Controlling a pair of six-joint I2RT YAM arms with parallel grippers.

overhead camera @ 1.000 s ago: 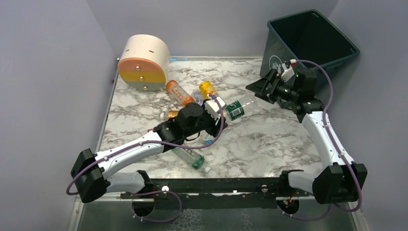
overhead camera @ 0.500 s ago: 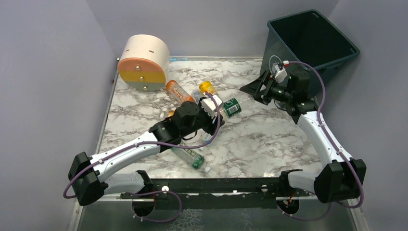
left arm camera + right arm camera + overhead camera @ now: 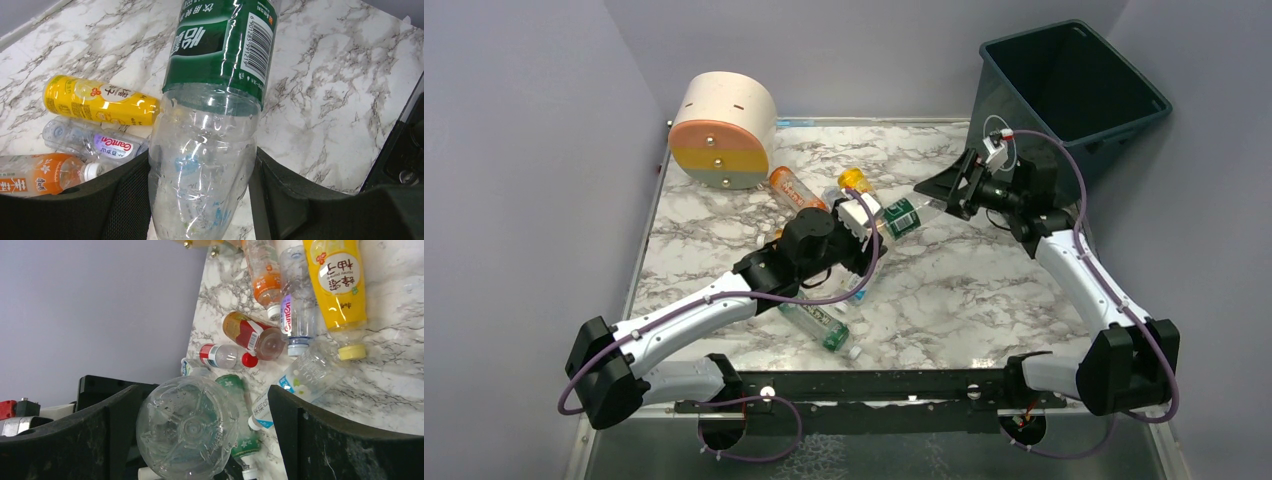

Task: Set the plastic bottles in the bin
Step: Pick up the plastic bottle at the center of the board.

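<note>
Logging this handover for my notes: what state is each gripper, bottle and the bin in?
left gripper: shut on green-label bottle
right gripper: open, straddling its base
green-label bottle: held by left gripper only
yellow bottle: lying flat, capped
bin: upright, open top, no bottles seen inside

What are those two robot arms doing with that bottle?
The left hand grips a green-labelled bottle. The right hand is open around the bottle's base, probably about to take it. Other bottles lie on the table, and none shows in the bin.
</note>
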